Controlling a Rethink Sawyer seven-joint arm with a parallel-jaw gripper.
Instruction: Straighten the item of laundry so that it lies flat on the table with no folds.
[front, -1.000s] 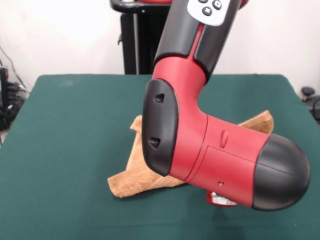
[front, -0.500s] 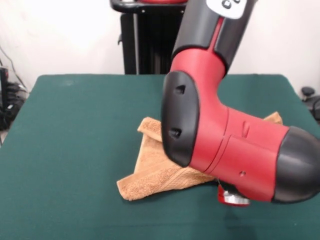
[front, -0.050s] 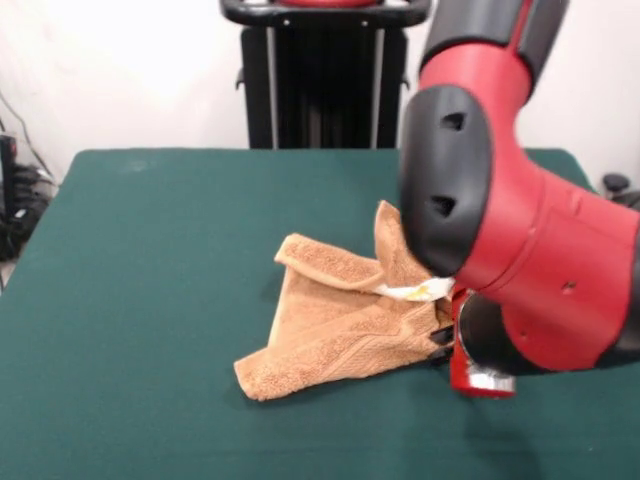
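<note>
Stretching across the green table (front, -0.050s: 150, 250), a red arm (front, -0.050s: 520, 250) hides most of its gripper (front, -0.050s: 445, 340), finger state unclear. The tan towel (front, -0.050s: 330, 330) lies bunched mid-table, one edge lifted. Unfolding seems underway; next, pulling that edge outward.

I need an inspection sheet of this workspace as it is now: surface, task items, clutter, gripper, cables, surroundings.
Surface: dark green table, bare apart from the towel.
Task items: orange-tan towel near the middle, crumpled, with a fold across its top and one corner raised; not flat.
Clutter: nothing seen.
Gripper: gripper low at the towel's right edge, mostly hidden by the red arm; open or shut cannot be told.
Cables: dark cables beside the table's left edge.
Surroundings: white wall, black pedestal behind the table.
</note>
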